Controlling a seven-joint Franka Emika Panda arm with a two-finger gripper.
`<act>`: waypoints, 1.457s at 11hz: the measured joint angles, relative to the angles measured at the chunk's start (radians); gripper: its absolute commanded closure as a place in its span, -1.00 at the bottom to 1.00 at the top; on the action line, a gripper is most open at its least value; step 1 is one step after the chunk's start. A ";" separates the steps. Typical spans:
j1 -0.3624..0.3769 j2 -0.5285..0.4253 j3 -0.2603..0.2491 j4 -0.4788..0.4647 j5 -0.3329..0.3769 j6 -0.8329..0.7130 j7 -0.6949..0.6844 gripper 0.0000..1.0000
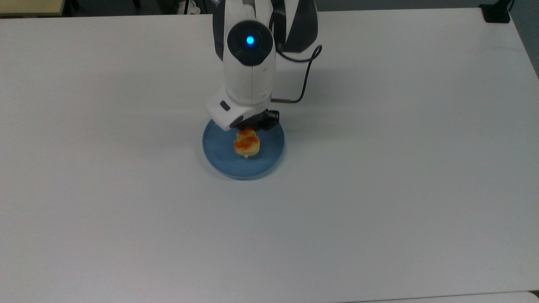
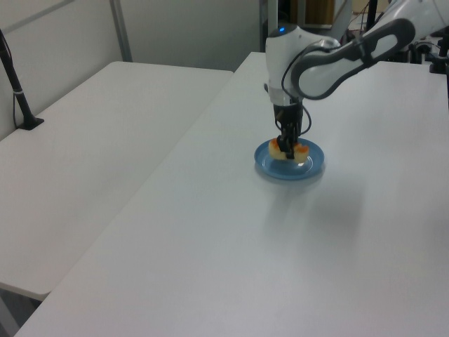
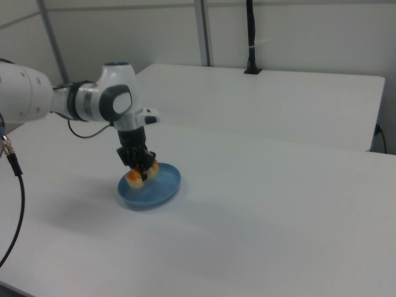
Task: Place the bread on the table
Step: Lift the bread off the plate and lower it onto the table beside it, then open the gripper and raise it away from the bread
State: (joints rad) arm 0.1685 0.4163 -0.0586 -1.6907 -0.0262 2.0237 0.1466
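Clearance around the plate: open tabletop on every side.
The blue plate [image 1: 219, 147] is the one raised thing on the table [image 1: 379, 189]; the bread [image 1: 246, 145] and gripper [image 1: 251, 126] stand over it. A black cable [image 1: 305, 80] loops just beside the arm on the top view's right.

1. A robotics lab or test room: a white Franka arm [image 2: 330, 63] works over a bare white table [image 1: 379, 189].
2. A second white table [image 2: 98, 154], grey partition walls [image 3: 297, 31] and a black clamped pole [image 3: 250, 34] stand around it.
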 measured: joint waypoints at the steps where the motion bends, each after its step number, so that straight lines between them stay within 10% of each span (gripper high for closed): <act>1: 0.013 -0.055 0.002 -0.004 0.000 -0.074 -0.006 0.53; 7: 0.193 -0.272 0.084 -0.315 0.022 -0.157 0.083 0.25; 11: 0.194 -0.252 0.195 -0.340 0.024 -0.104 0.286 -1.00; 16: 0.191 -0.215 0.202 -0.337 -0.027 -0.095 0.290 -1.00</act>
State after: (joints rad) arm 0.3594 0.2016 0.1437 -2.0275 -0.0533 1.9283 0.4368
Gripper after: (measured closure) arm 0.000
